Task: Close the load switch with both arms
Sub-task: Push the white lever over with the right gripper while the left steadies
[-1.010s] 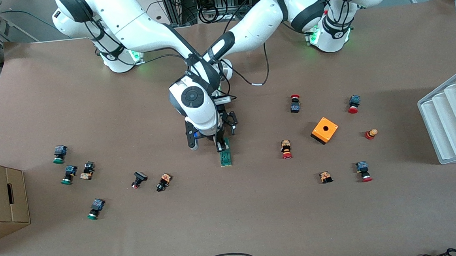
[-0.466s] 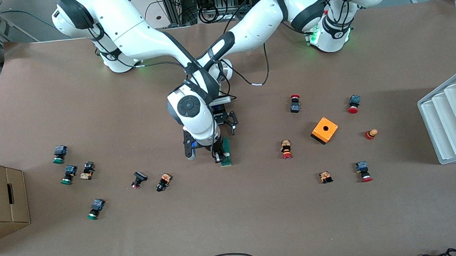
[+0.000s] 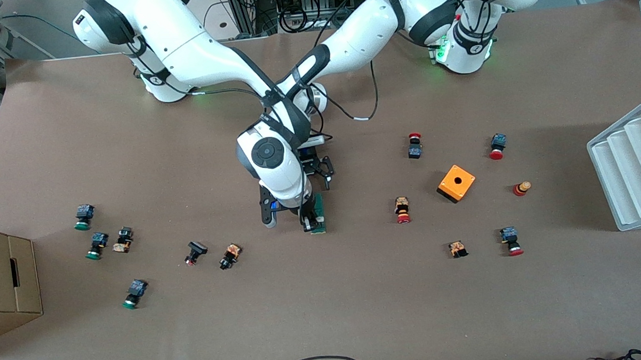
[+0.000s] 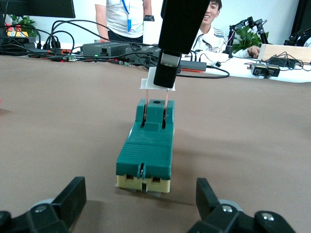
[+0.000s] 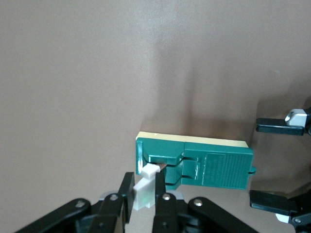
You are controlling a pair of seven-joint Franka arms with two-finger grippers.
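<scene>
The load switch [image 3: 318, 220], a narrow green bar on a cream base, lies flat at the table's middle. Its white handle [image 5: 144, 192] stands up on two copper blades [image 4: 155, 104] at the end nearer the front camera. My right gripper [image 5: 144, 189] is shut on that white handle, coming down from above [image 3: 307, 221]. My left gripper [image 4: 141, 208] is open and low over the table at the switch's other end [image 3: 321, 173], one black finger [image 4: 73, 196] on each side and neither touching the green body [image 4: 146, 150].
Small red- and green-capped push buttons [image 3: 402, 209] lie scattered toward both ends of the table. An orange box with a hole [image 3: 456, 183] and a white ribbed rack [image 3: 636, 160] are toward the left arm's end. A cardboard box [image 3: 4, 283] is at the right arm's end.
My right gripper has moved along the switch toward the front camera with the white handle in it. The left gripper has stayed in place.
</scene>
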